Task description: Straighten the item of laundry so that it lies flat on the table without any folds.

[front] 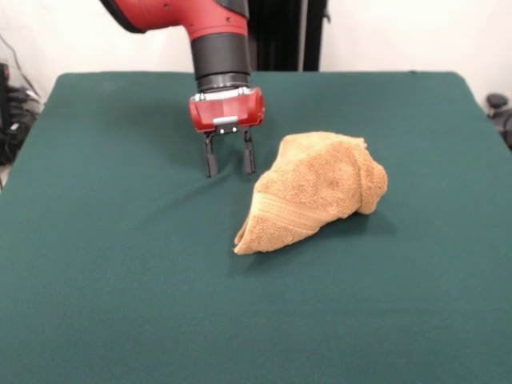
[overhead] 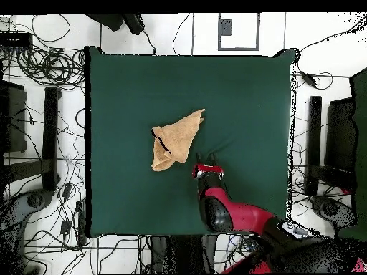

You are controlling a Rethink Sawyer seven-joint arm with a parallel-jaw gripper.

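From the front I see my end effector (front: 228, 154), fingers apart and empty, hanging just beside the crumpled hand towel (front: 316, 190) mid-counter (front: 120, 264), which lies to its picture-right, long axis running diagonally toward the near pointed corner.

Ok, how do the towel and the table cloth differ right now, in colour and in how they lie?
The towel is tan-orange terry; the table is covered in dark green felt-like cloth. The towel sits bunched and folded into a raised heap; the table cover lies nearly smooth. The towel is small; the table is far bigger. Both are fabric, and the gripper touches neither.
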